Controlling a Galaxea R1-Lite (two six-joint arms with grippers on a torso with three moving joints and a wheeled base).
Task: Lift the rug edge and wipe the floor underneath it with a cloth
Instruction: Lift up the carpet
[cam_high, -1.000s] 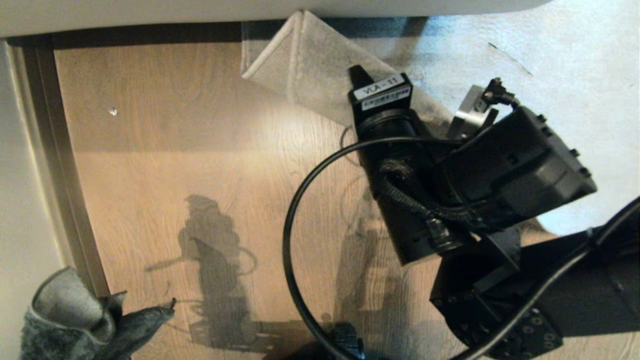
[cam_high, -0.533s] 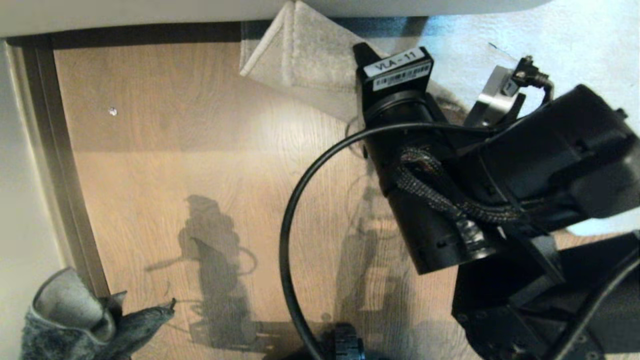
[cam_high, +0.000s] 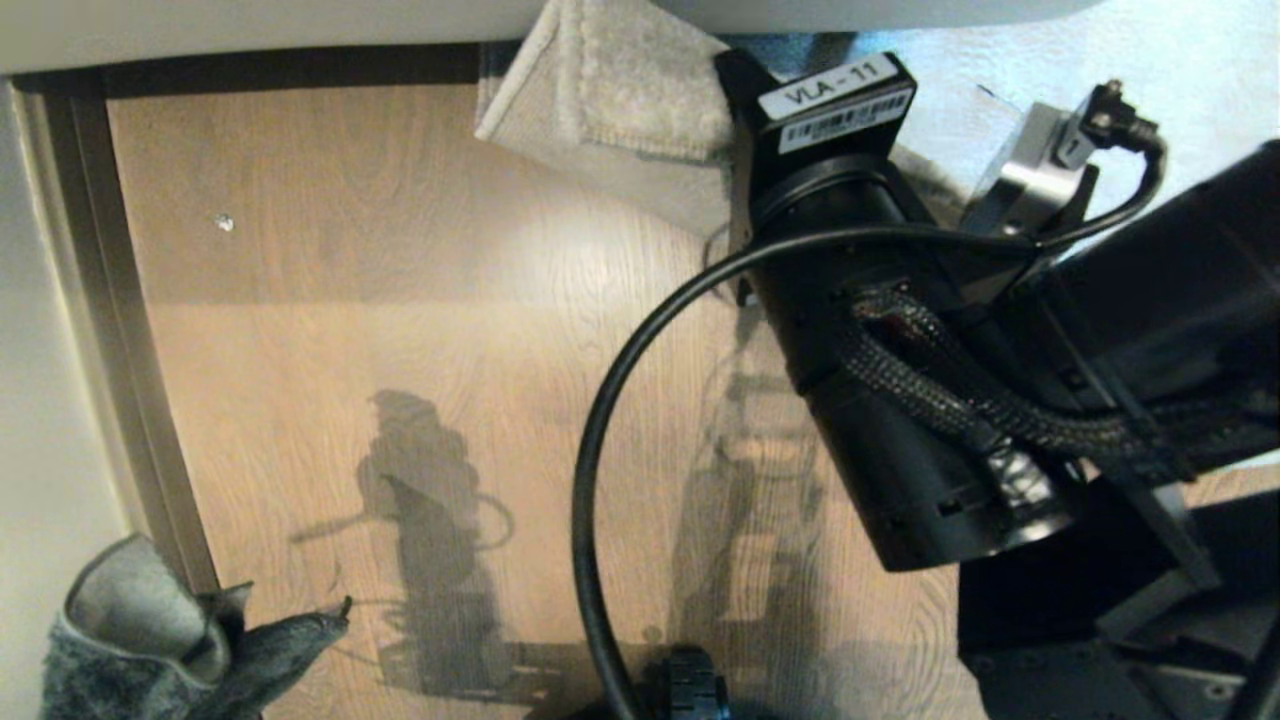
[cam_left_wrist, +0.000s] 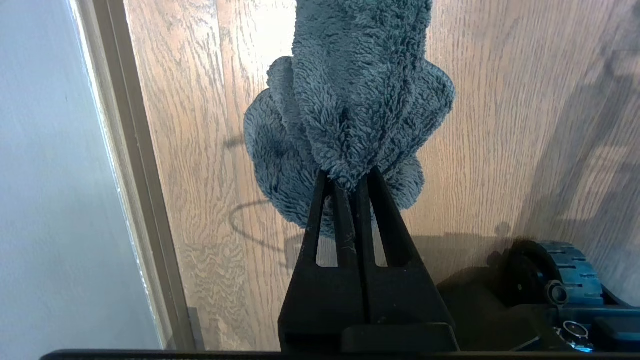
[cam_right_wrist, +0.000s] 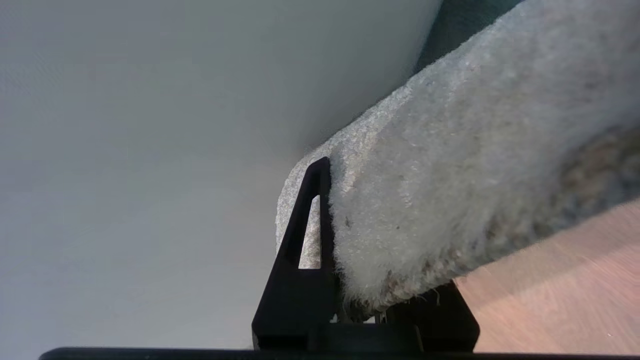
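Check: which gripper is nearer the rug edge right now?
Right. The right gripper is clamped on the rug edge, holding it folded up off the floor. The left gripper is far off near the wall, shut on the cloth.

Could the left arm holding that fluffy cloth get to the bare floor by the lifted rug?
Probably yes: the floor between the cloth and the rug edge lies open, and the right end effector holds that edge up.

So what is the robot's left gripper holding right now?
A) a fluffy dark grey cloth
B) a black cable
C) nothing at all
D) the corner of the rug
A: the left gripper is shut on the fluffy dark grey cloth, which hangs over the wood floor.
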